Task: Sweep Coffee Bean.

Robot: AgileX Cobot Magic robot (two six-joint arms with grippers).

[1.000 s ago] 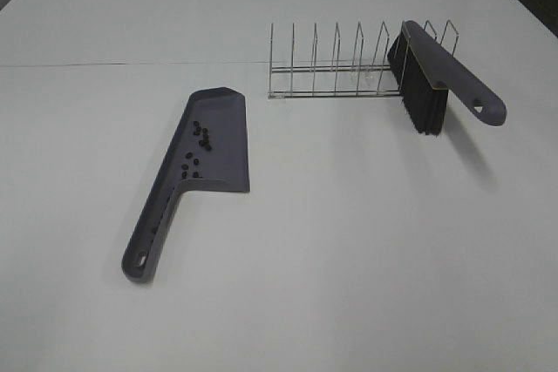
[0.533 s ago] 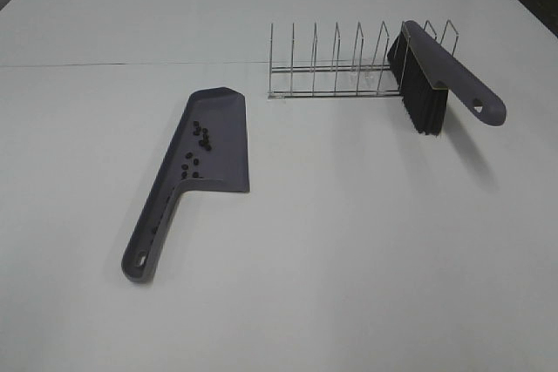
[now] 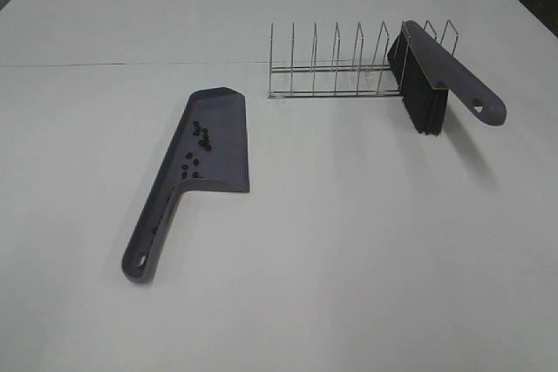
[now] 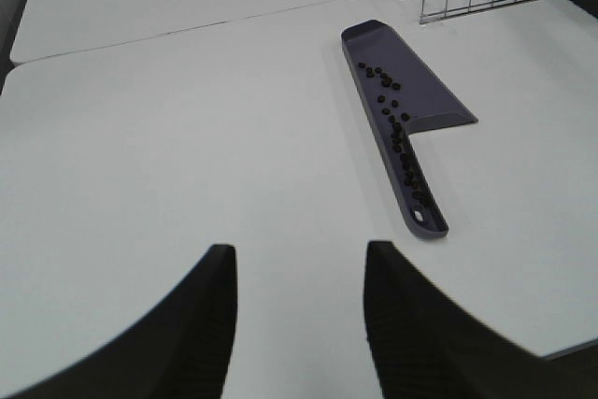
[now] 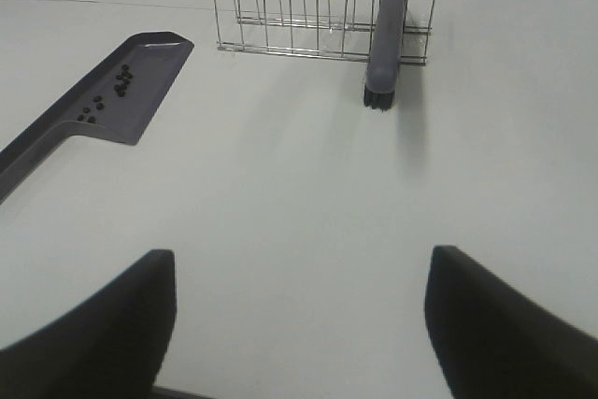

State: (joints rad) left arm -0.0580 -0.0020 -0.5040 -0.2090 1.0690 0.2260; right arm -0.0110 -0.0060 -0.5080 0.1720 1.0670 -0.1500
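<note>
Coffee beans (image 3: 197, 149) sit in the dustpan (image 4: 404, 100), ahead of both my empty grippers: left gripper (image 4: 299, 310) gapes narrowly, right gripper (image 5: 299, 320) spread wide. Nothing remains to sweep; I judge holding clear best.

Wire rack (image 3: 349, 63) stands on white table (image 3: 366, 241)
</note>
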